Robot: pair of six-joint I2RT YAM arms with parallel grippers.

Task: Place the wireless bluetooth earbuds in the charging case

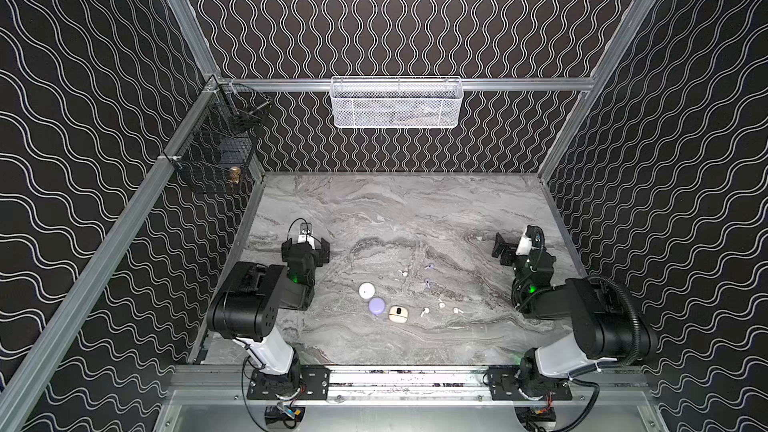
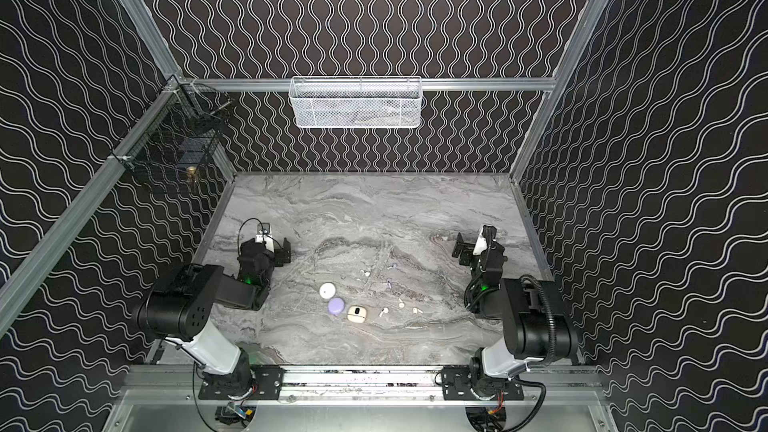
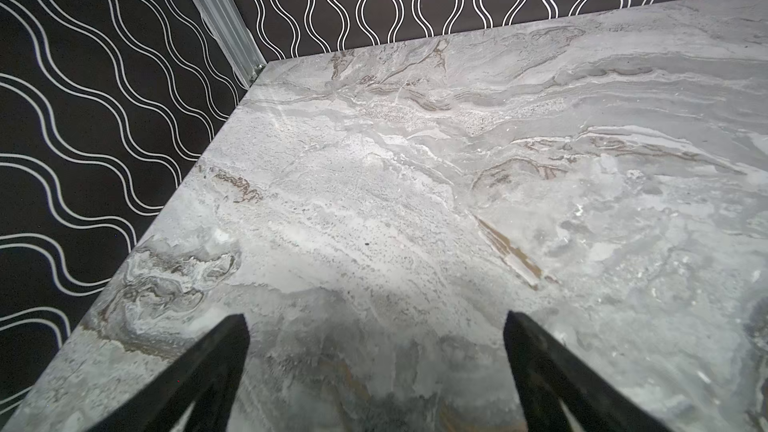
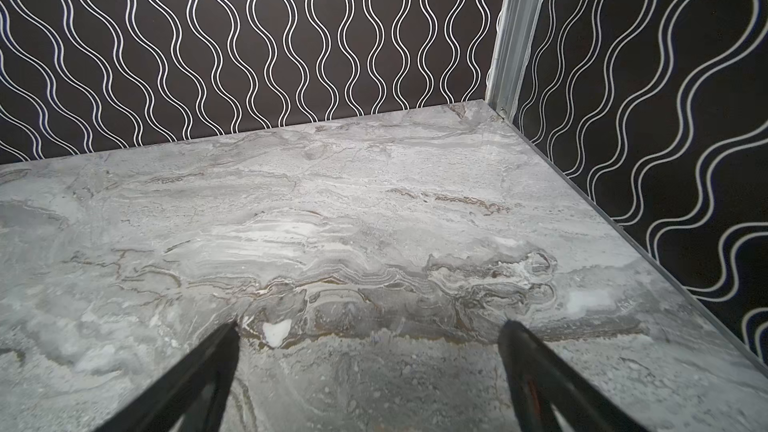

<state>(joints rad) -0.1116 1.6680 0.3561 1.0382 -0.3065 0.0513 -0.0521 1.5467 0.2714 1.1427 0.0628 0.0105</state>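
The left gripper [image 3: 376,322] is seen with its jaws spread wide and nothing held between them; only bare table [image 1: 415,209] is framed by its fingers. The right gripper [image 4: 370,326] is likewise released and empty. In both top views each gripper is held low near its own side edge of the table, well apart from the task's things.

Six earbuds are counted lying loose on the table between the arms, all outside the cases. One white earbud [image 1: 403,272] and two lavender earbuds [image 1: 429,266] [image 1: 427,283] are placed farther back. A second white earbud [image 1: 424,311] and two cream earbuds [image 1: 441,304] [image 1: 456,310] lie nearer the front.

Three cases are set in a short curved row left of the earbuds: a white case [image 1: 366,290], a lavender case [image 1: 376,305] just beside it, and a cream case [image 1: 398,312]. A dark oval mark is seen on the cream case; it is too small to be read.

Two baskets are hung on the frame rails: a white mesh basket [image 1: 395,103] at the back and a black wire basket [image 1: 216,151] on the left, with a brass-coloured item [image 1: 235,175] inside it.
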